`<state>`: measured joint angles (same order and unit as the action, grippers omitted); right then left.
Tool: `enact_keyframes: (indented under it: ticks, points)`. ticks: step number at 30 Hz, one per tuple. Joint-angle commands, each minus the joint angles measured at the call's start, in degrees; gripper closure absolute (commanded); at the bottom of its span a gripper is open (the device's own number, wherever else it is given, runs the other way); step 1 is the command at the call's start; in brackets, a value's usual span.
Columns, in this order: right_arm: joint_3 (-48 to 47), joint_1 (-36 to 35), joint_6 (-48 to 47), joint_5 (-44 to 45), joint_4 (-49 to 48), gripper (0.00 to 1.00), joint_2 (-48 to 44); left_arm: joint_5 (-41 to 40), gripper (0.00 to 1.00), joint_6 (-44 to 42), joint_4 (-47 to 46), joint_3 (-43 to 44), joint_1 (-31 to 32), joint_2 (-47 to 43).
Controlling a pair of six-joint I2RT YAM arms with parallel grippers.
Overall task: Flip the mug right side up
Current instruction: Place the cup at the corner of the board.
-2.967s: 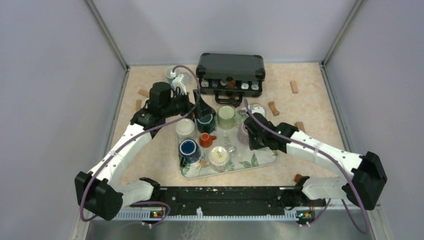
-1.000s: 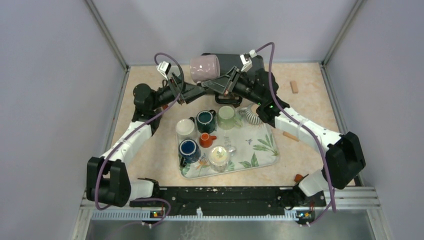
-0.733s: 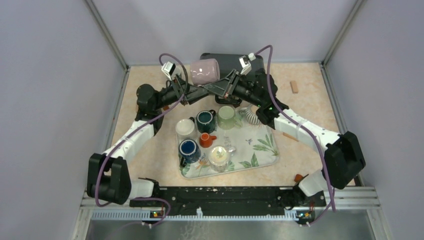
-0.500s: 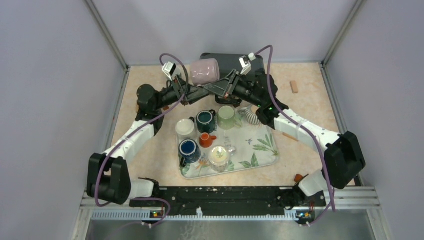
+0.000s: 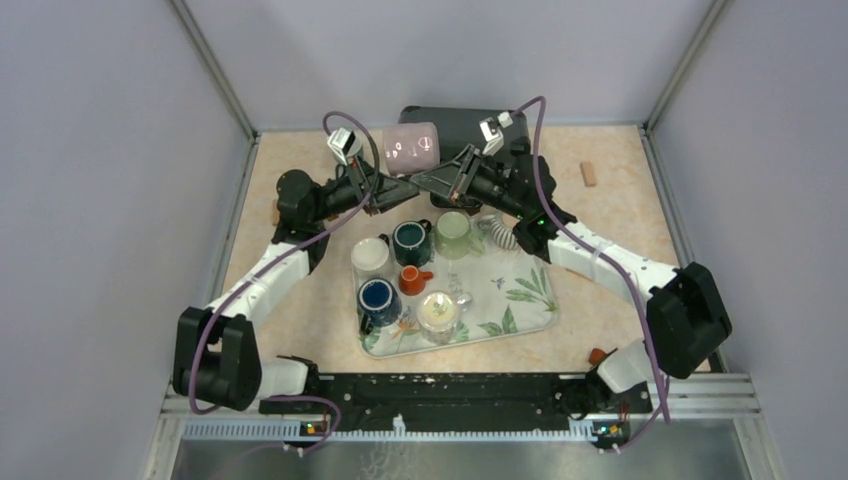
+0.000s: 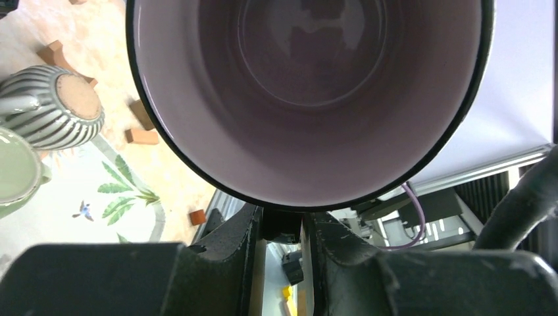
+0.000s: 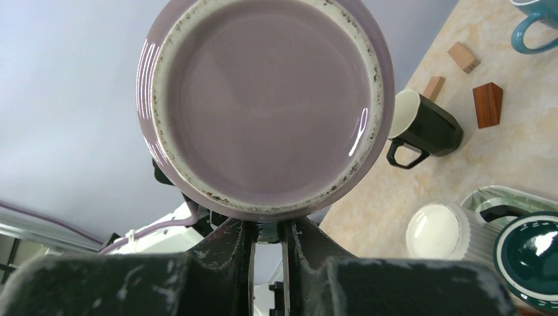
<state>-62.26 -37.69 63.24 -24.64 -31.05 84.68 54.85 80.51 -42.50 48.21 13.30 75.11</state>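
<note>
The lilac mug (image 5: pixel 412 147) hangs on its side in the air above the back of the table, held between both arms. In the left wrist view its black-rimmed mouth (image 6: pixel 309 99) faces the camera. My left gripper (image 6: pixel 283 230) is closed below the mug, with the dark handle between its fingers. The right wrist view shows the mug's glazed underside (image 7: pixel 263 99), and my right gripper (image 7: pixel 268 234) is shut on the handle just under it. Seen from above, the left gripper (image 5: pixel 392 183) and the right gripper (image 5: pixel 432 180) meet beneath the mug.
A leaf-patterned tray (image 5: pixel 520 300) below carries a white cup (image 5: pixel 370 255), a teal mug (image 5: pixel 411 243), a green mug (image 5: pixel 453 233), a small orange cup (image 5: pixel 412 280), a blue mug (image 5: pixel 378 297) and a cream cup (image 5: pixel 437 312). A black case (image 5: pixel 470 125) stands behind. A wooden block (image 5: pixel 588 173) lies at the right.
The left gripper has closed in on the mug's handle. The mug has rolled and risen, so small marks on its side now face up.
</note>
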Motion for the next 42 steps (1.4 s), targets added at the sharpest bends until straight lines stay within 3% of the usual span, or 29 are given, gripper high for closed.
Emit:
enact_keyframes:
  ticks: [1, 5, 15, 20, 30, 42]
  points:
    - [0.6, 0.1, -1.9, 0.0, -5.4, 1.0, -3.4, -2.4, 1.0, -7.3, 3.4, 1.2, 0.1, -2.9]
    - [0.8, 0.0, -3.4, 0.4, -4.2, 0.98, -3.7, -3.6, 1.0, -12.1, 7.7, 2.8, 0.1, -3.7]
    - [1.2, 0.0, -7.7, 2.6, -0.1, 0.44, -5.5, -8.7, 1.0, -21.2, 17.5, 7.6, 0.1, -6.0]
    - [2.1, 0.0, -9.8, 4.1, 2.6, 0.33, -7.3, -12.1, 1.0, -26.3, 24.0, 10.5, 0.1, -6.4]
    - [2.6, 0.0, -19.8, 9.6, 19.4, 0.03, -15.5, -26.3, 1.0, -43.5, 45.5, 17.5, 0.1, -7.6]
    - [2.0, 0.0, -28.8, 16.3, 37.1, 0.01, -24.7, -43.9, 1.0, -59.3, 62.3, 23.9, -0.4, -2.8]
